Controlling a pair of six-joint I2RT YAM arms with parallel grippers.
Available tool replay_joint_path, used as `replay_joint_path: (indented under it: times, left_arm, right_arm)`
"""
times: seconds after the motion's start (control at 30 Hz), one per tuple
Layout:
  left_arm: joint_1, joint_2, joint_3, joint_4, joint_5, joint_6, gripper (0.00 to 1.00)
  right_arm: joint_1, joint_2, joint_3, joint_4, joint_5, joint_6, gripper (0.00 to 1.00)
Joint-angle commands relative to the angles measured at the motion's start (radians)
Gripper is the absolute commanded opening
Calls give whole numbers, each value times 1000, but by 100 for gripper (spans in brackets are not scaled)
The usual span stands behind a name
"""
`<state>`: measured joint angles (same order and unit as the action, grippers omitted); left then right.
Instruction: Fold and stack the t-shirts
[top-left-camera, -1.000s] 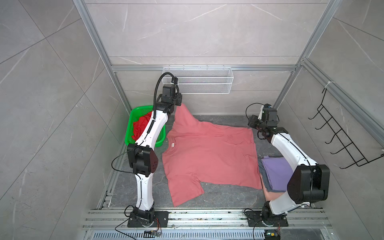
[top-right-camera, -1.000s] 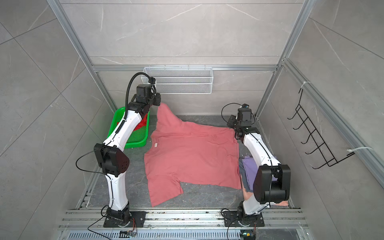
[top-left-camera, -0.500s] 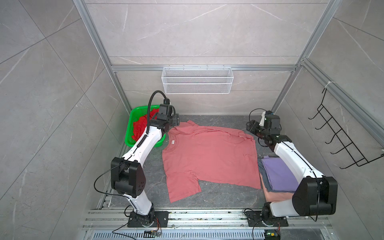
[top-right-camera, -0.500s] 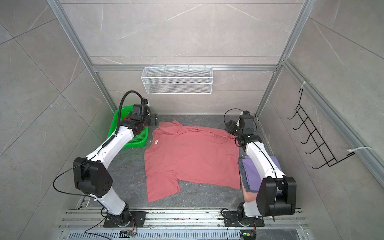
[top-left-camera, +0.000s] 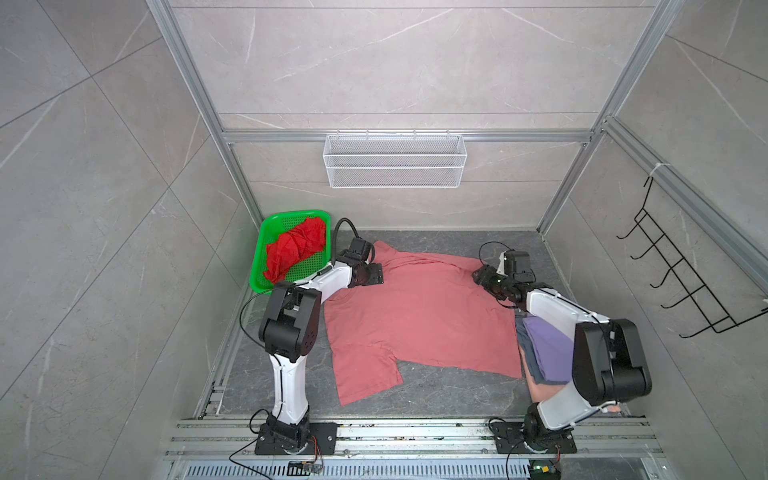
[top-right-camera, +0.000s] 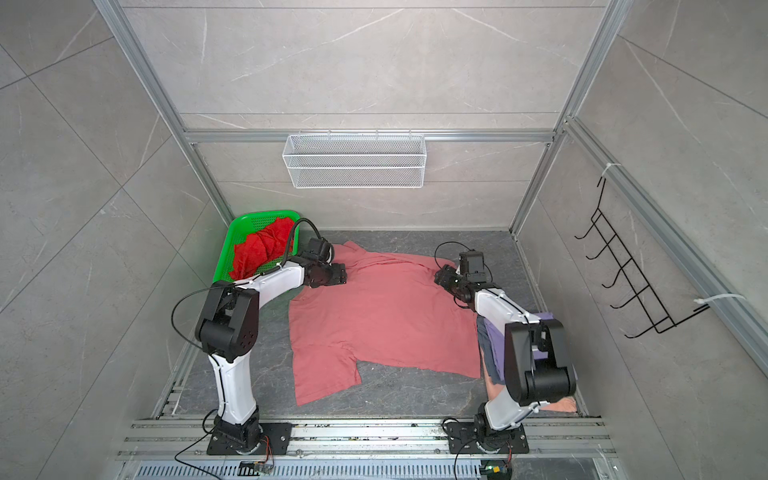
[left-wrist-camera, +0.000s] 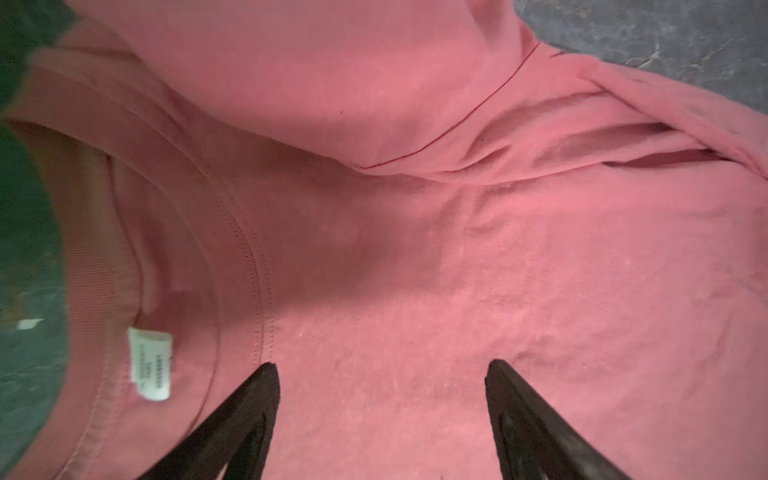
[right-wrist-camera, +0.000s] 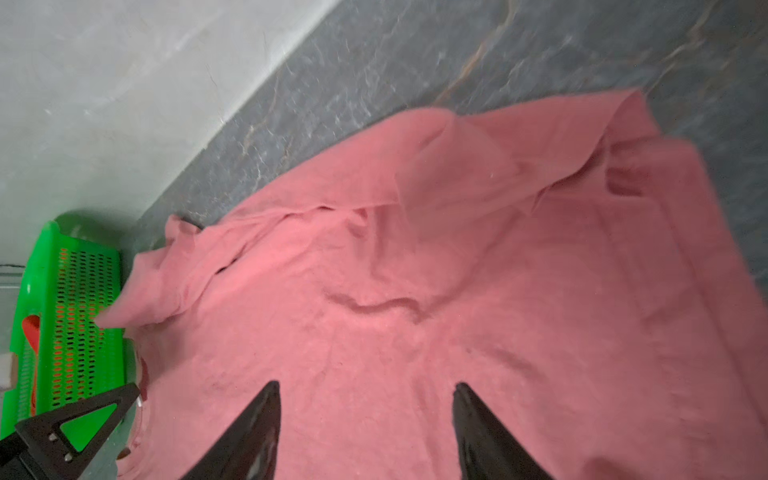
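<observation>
Step in hand, we judge, is flattening before the first fold. In both top views the pink shirt (top-left-camera: 415, 316) lies spread across the middle of the dark table (top-left-camera: 436, 399), near sleeve flat, far edge ridged and bunched. We see the left gripper (top-left-camera: 376, 279) low over the collar end and the right gripper (top-left-camera: 478, 276) over the far hem corner. A red shirt (top-left-camera: 297, 249) sits crumpled in the green basket (top-left-camera: 258, 266); a purple shirt (top-left-camera: 548, 353) tops a folded pile (top-left-camera: 525, 345) just beside the hem, partly under the right arm.

Left wrist view: jaws spread, nothing between them, tips over flat cloth next to the ribbed collar (left-wrist-camera: 95, 249) and white label (left-wrist-camera: 150, 363); the far sleeve folds over beyond.

Right wrist view: jaws spread too, empty, over cloth with a small wrinkle (right-wrist-camera: 374, 305) and a flipped far edge.

To do it well, we judge each gripper should pinch one layer at that bunched edge and pull outward, freeing the tucked sleeve without dragging the whole shirt. Fabric looks soft, thin, matte, quick to crease.
</observation>
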<state>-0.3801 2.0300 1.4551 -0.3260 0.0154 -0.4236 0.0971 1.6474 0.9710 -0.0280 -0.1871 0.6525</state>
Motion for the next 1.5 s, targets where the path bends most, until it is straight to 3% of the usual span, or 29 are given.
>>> replay_joint_path:
  times: [0.0,0.3,0.67,0.83,1.0,1.27,1.47]
  left_arm:
    - [5,30,53,63,42,-57,80]
    - [5,-8,-106,67,2,-110,77]
    - [-6,-276,-383,36,31,-170,74]
    - [-12,-337,-269,-27,15,-91,74]
    - [-9,-205,-10,-102,-23,37,74]
    - [-7,63,251,-45,71,46,78]
    - [-4,128,271,-27,76,5,80]
  right_arm:
    - [24,82,40,36,-35,12,65]
    - [43,153,36,-35,-46,-44,62]
    - [42,-29,-84,-132,-23,-111,62]
    - [40,-71,2,-202,29,-163,64]
    - [39,11,134,-203,31,-175,64]
    - [47,202,264,-113,-22,-57,70]
    - [59,288,269,-90,-33,-27,71]
